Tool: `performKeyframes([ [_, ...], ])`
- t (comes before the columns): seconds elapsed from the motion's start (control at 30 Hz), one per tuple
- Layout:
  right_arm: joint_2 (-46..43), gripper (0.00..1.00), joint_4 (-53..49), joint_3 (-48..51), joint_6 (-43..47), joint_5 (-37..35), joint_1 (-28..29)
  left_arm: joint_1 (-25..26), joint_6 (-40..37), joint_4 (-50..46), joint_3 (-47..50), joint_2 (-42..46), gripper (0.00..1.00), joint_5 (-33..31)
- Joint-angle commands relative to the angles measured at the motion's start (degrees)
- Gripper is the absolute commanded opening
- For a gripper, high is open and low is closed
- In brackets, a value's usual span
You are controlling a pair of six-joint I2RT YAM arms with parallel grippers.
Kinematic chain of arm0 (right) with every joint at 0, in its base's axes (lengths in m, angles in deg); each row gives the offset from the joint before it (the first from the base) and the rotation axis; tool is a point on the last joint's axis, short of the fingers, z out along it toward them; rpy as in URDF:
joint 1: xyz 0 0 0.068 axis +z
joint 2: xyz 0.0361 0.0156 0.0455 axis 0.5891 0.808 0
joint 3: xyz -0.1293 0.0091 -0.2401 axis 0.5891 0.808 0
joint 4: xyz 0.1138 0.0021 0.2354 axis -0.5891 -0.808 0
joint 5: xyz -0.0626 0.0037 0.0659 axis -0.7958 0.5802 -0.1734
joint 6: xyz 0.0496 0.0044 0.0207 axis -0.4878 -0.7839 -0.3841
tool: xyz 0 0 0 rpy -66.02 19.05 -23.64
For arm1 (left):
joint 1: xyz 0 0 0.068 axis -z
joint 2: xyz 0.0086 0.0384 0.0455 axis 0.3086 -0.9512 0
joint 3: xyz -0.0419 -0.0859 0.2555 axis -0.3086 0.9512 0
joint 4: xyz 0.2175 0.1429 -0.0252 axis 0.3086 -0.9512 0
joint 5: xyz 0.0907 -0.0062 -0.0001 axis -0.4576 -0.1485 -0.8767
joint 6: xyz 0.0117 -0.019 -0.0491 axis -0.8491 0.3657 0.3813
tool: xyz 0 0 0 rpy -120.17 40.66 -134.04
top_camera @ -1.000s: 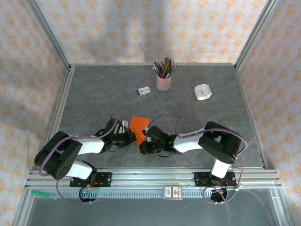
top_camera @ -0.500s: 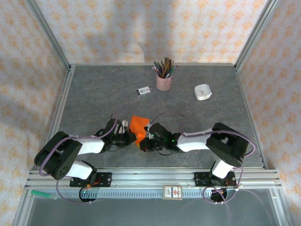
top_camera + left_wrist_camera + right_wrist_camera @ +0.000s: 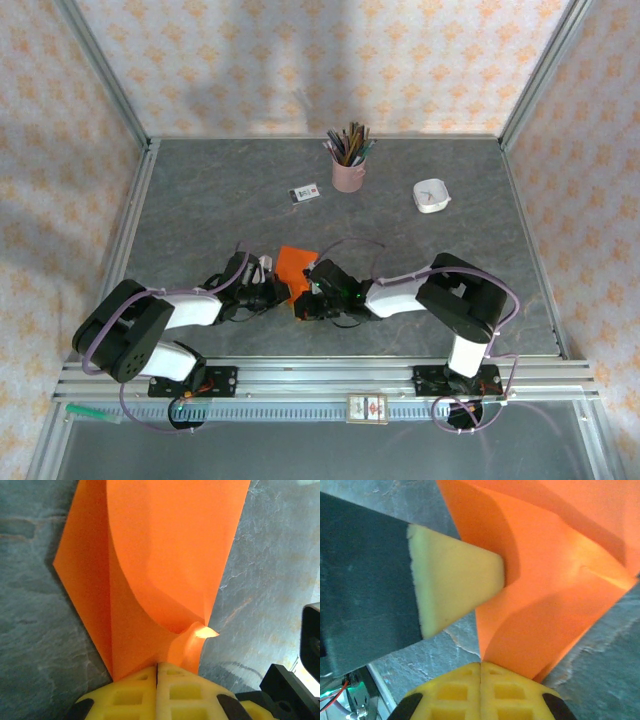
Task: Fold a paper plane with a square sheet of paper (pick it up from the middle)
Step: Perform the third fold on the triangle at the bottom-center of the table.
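Left fingers [image 3: 172, 692] and right fingers [image 3: 495, 690] clamp shut from either side on the half-folded, bright-orange paper sheet [image 3: 293, 263] above the grey marbled surface [image 3: 200, 220], apparently steadying it for a crease.

Peach floral-patterned walls [image 3: 300, 60] are enclosing a grey stone-look table [image 3: 200, 220]; soft shadows are falling across the back wall.
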Motion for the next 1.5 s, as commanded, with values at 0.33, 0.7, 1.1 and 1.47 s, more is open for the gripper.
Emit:
performKeyframes([
  [0.33,-1.54,0.00,-11.09,2.09,7.35,-2.26,-1.54,0.50,-0.24,-13.15,-5.00,7.22,0.24,-1.75],
  [0.7,-1.41,0.00,-11.95,2.21,10.47,-1.40,-1.84,3.08,0.07,-9.91,-6.35,3.57,0.15,0.77],
  [1.1,-0.71,0.00,-16.41,1.86,11.58,-2.64,-1.97,1.82,-3.16,-8.67,-8.25,-3.66,0.11,-0.31],
  [1.47,0.71,0.00,-21.58,1.55,12.94,-2.58,-2.02,-2.38,-7.51,-10.59,-10.73,-6.22,0.13,1.67],
])
